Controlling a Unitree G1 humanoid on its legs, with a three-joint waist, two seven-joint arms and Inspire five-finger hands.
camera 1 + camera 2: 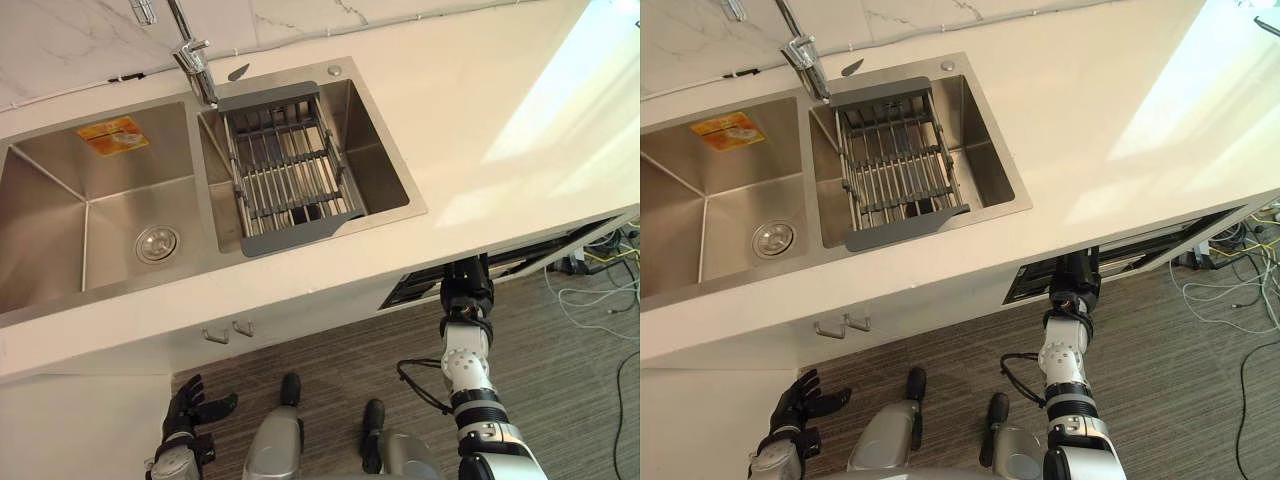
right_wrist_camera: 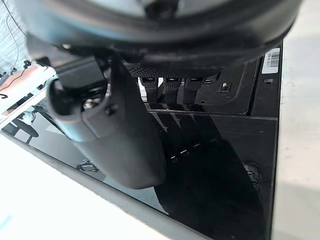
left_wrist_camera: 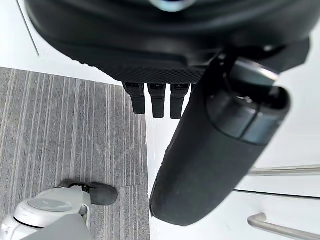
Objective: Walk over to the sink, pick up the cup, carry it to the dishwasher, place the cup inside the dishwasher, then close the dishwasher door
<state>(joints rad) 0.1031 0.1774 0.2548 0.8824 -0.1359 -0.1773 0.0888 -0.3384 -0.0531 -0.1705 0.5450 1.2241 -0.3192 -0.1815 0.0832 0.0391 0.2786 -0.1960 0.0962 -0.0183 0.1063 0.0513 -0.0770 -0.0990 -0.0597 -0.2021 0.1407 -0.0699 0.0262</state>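
The right hand (image 1: 467, 290) lays straight, released fingers (image 2: 172, 87) against the dark dishwasher door (image 2: 220, 165) under the surface (image 1: 480, 110). The left hand (image 1: 187, 408) hangs released, near left.

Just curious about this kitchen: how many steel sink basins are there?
2. The left stainless-steel basin has a round drain; the right basin holds a grey slatted drying rack.

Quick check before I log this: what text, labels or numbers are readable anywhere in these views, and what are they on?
Orange sticker in the left sink basin: print too small to read.
White barcode label on the black dishwasher panel: bars visible, no characters legible.
No other text seen.
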